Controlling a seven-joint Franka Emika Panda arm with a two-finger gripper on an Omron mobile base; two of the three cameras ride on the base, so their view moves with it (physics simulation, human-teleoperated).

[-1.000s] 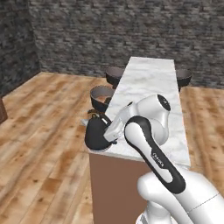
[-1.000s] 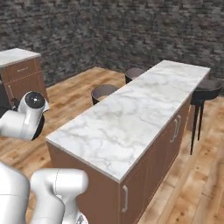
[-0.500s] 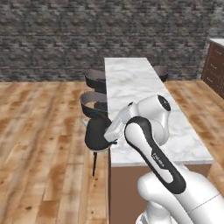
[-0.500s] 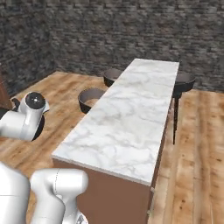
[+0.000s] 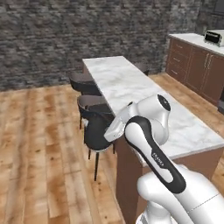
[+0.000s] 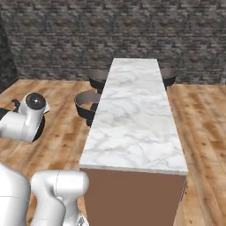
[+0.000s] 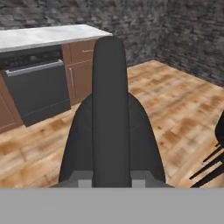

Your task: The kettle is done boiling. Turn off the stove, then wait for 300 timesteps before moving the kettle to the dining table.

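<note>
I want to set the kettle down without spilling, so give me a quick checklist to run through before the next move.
1. Kettle held: ok. In the hand view its arched handle runs up from between the claw tips.
2. Claw closed on the handle: ok, clamped shut.
3. Kettle over the dining table: not ok. It hangs off the table's long side, over the bare floor.
4. Kettle high enough to pass the table edge: cannot tell.
5. Landing spot free: ok. The marble top is bare in both base views.
6. Kettle upright: ok; it hangs with its base level.
</note>
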